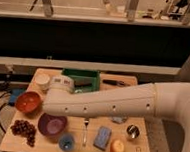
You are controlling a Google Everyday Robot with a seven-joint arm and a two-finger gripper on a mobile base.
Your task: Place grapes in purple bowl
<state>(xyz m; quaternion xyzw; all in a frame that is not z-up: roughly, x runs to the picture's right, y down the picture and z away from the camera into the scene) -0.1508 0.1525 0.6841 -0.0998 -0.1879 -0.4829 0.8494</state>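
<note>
A light wooden surface [145, 141] carries the things. A thick white robot arm [111, 104] reaches in from the right and lies across the surface's middle, hiding part of it.

The hand [61, 84] seems to be the pale piece at the arm's lower-left end, over the left-middle part of the surface. It is further forward than a small white cup [42, 80] near the back-left corner and a green rectangular tray [81, 73] at the back edge. I cannot tell whether the hand is wide or narrow, and nothing can be seen held in it.

The bunch of dark reddish-purple grapes [24, 129] lies on the surface at the front-left corner, well apart from the hand. Just to its right stands the round deep-purple bowl [52, 124], upright, partly under the arm's end. No grapes show in the part of it that can be seen. A round orange-red bowl [27, 101] stands at the left edge, behind the grapes.

Along the front edge, from the purple bowl towards the right, come:
- a small light-blue cup [66, 142]
- a metal fork [85, 131], lying front to back
- a blue rectangular sponge [102, 137]
- a round yellow-orange fruit [117, 147]

A small shiny metal cup [132, 131] stands just behind the fruit, towards the right edge. A slim dark object [115, 83] lies at the back edge, right of the tray.
</note>
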